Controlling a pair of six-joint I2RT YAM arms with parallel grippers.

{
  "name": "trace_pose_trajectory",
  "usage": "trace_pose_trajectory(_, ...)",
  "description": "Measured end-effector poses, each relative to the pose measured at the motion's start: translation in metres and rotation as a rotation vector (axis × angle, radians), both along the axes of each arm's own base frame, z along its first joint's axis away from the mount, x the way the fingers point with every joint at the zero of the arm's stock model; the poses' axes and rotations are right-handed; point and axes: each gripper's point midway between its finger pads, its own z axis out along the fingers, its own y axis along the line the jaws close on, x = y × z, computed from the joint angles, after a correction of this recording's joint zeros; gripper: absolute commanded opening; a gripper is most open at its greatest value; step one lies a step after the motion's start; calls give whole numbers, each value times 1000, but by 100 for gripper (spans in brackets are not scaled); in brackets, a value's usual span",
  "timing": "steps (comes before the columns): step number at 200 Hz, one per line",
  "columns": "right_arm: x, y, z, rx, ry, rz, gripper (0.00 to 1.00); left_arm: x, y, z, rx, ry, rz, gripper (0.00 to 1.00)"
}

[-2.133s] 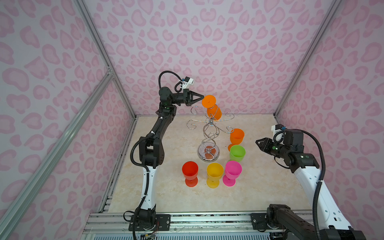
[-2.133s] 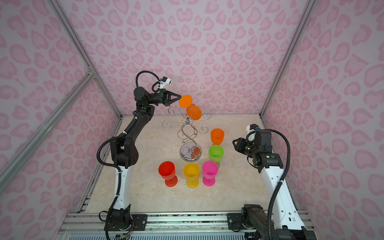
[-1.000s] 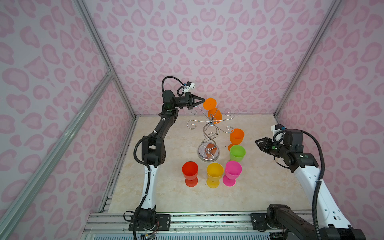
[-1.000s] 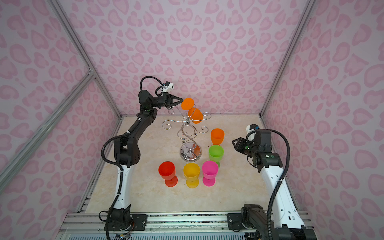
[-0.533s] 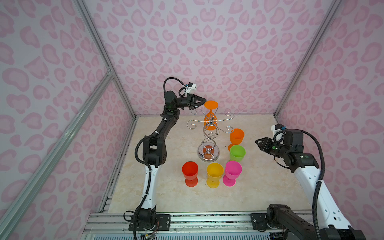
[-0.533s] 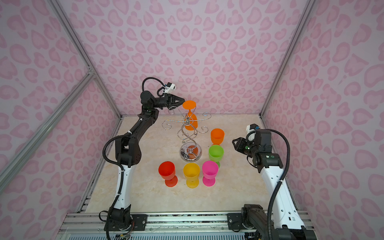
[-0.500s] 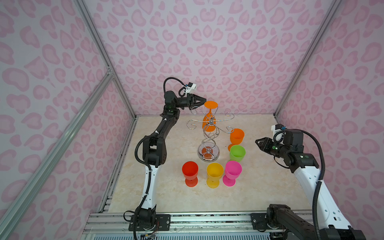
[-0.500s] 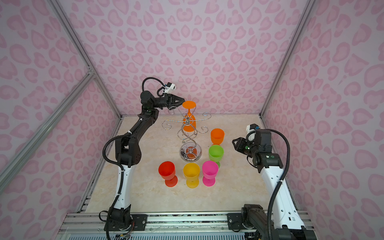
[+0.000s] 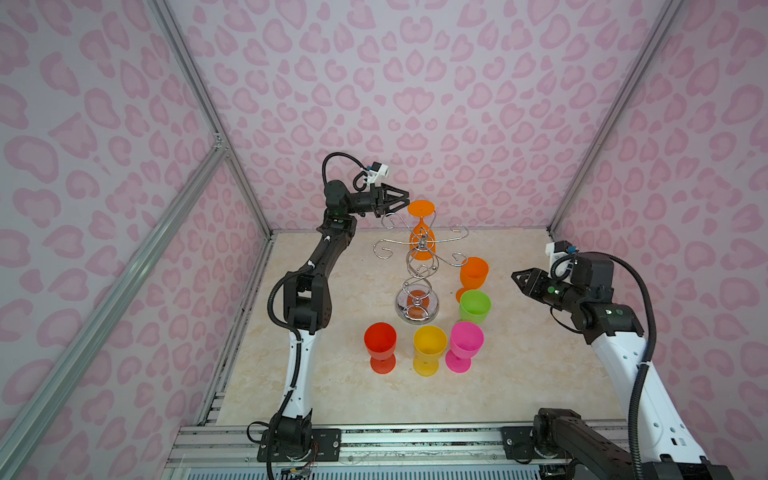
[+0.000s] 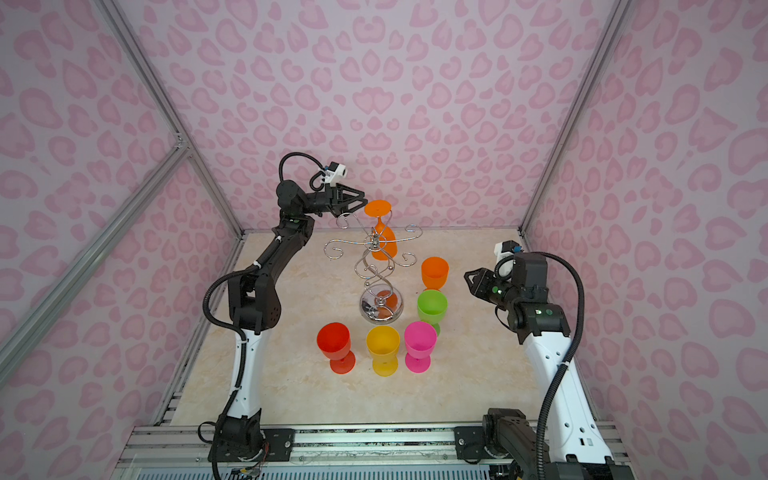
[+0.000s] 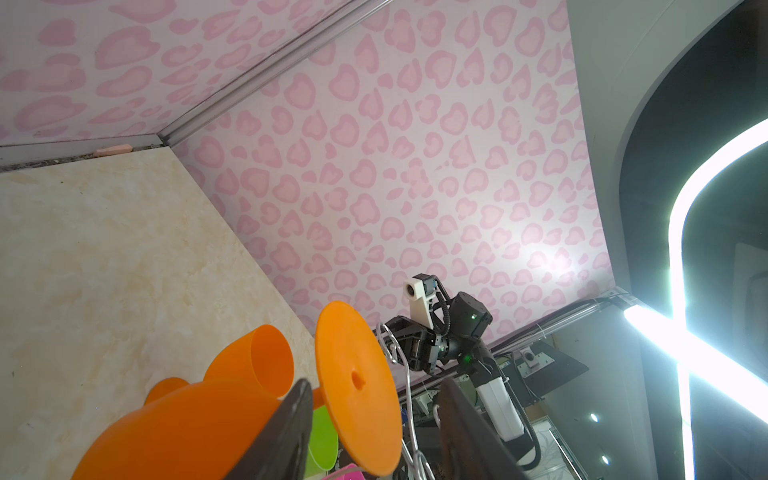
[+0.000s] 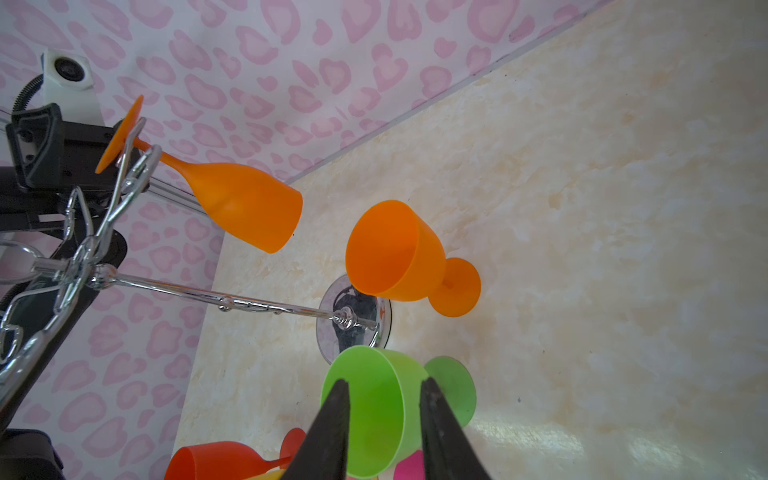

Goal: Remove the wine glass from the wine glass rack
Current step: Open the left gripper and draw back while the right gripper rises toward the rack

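The pale marbled counter (image 9: 519, 374) filled the lower centre of both top views, walled by pink patterned panels. The left arm (image 9: 305, 291) rose from the lower left of the frame towards the upper centre. The right arm (image 9: 615, 332) reached in from the lower right.

The wine glass rack (image 9: 419, 270), a chrome wire stand with a twisted stem, stood upright at the centre of the counter on its round base, its curled hook arms spread at the top. The orange wine glass (image 10: 385, 249) hung upside down from a hook at the rear of the rack, foot uppermost and bowl pointing down beside the stem.

Five further glasses stood upright on the counter. An orange glass (image 9: 473, 272) and a green glass (image 9: 475, 305) stood just right of the rack. A red glass (image 9: 380, 340), a yellow glass (image 9: 429, 347) and a pink glass (image 9: 465, 340) formed a row below it.

The left claw (image 9: 397, 203), at upper centre, stood with its fingers spread wide just left of the hanging glass's foot, gripping nothing. In the left wrist view the foot disc lay between the parted fingers without being clamped.

The right claw (image 9: 516, 276), at right of centre, hung well apart from every glass. Its fingers were parted by a narrow gap and held nothing.
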Motion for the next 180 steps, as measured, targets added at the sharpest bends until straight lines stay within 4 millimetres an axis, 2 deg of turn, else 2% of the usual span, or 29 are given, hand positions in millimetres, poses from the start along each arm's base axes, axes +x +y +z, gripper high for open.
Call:
trace_pose_trajectory(27, 13, 10, 28, 49, -58, 38, 31, 5, 9, 1, -4, 4, 20, 58)
trace_pose_trajectory(57, 32, 26, 67, 87, -141, 99, 31, 14, 25, 2, -8, 3, 55, 61)
trace_pose_trajectory(96, 61, 42, 111, 131, -220, 169, 32, 30, 61, -1, -16, 1, 133, 63)
trace_pose_trajectory(115, 80, 50, 134, 144, -260, 207, 32, 37, 81, -4, -22, 12, 176, 63)
trace_pose_trajectory(136, 105, 70, 157, 155, -287, 270, 33, 40, 96, -10, -26, 24, 210, 63)
trace_pose_trajectory(159, 133, 97, 170, 144, -291, 341, 34, 35, 99, -20, -26, 54, 222, 63)
trace_pose_trajectory(180, 158, 119, 170, 122, -279, 396, 34, 25, 99, -28, -21, 83, 232, 63)
